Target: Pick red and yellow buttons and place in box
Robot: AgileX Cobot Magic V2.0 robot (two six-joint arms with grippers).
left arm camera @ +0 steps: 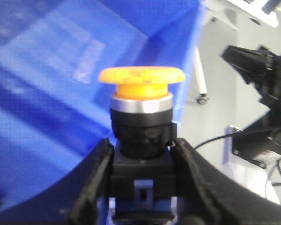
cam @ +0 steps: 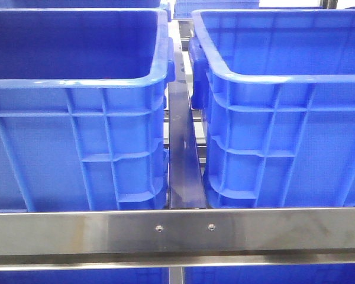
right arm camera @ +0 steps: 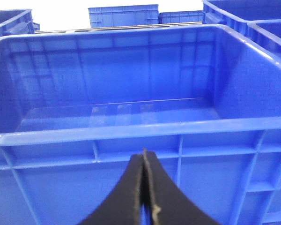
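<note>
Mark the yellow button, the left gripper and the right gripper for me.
yellow button point(left arm camera: 141, 76), left wrist view, on its mushroom cap.
left gripper point(left arm camera: 141, 157), left wrist view, midway between fingertips.
right gripper point(right arm camera: 144, 154), right wrist view, where the closed fingertips meet.

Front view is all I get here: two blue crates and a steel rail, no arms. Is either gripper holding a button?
Observer: Yes. The left gripper is shut on the yellow button, clamping its black base with the cap pointing away from the fingers.
Operator: And the right one?
Observer: The right gripper is shut with nothing between its fingers.
Operator: Where is the right pointing?
Observer: At a blue crate just ahead of it; the part of the floor visible over the near wall shows no buttons.
Operator: Red button?
Observer: Not visible in any view.
</note>
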